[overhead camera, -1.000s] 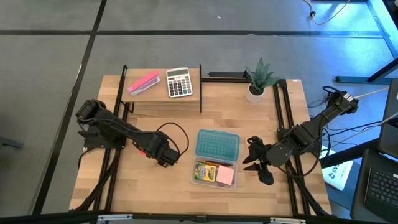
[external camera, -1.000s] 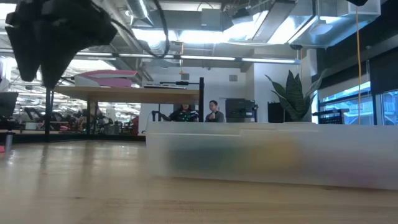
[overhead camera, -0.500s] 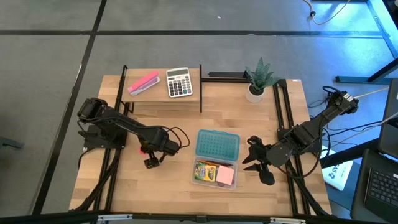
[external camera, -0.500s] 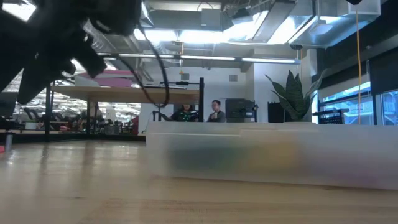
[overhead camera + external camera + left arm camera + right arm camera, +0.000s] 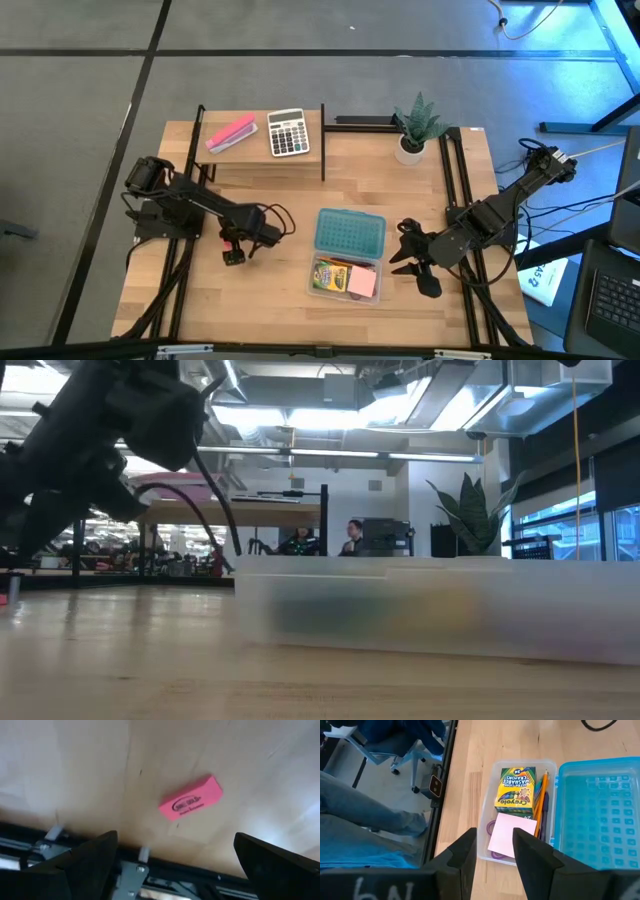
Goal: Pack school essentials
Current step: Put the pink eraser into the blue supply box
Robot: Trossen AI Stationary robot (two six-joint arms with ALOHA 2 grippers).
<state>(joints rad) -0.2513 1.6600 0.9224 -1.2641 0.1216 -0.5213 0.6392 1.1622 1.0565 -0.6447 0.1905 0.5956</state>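
Note:
A small red-pink eraser lies flat on the wooden table near its left side, and shows as a red spot beside my left arm. My left gripper hovers just over it, open, fingers wide on either side in the left wrist view, touching nothing. The clear box sits at the table's middle and holds the yellow-green crayon box, pink notepad, orange pencil and purple scissors. My right gripper waits, open, right of the box.
The box's blue lid lies open on its far side. A low shelf at the far edge carries a pink block and a calculator; a potted plant stands far right. Black frame rails run along both sides.
My left gripper has pulled back from beside the box toward the table's left edge and turned, ending over the eraser. The eraser and the box have stayed put.

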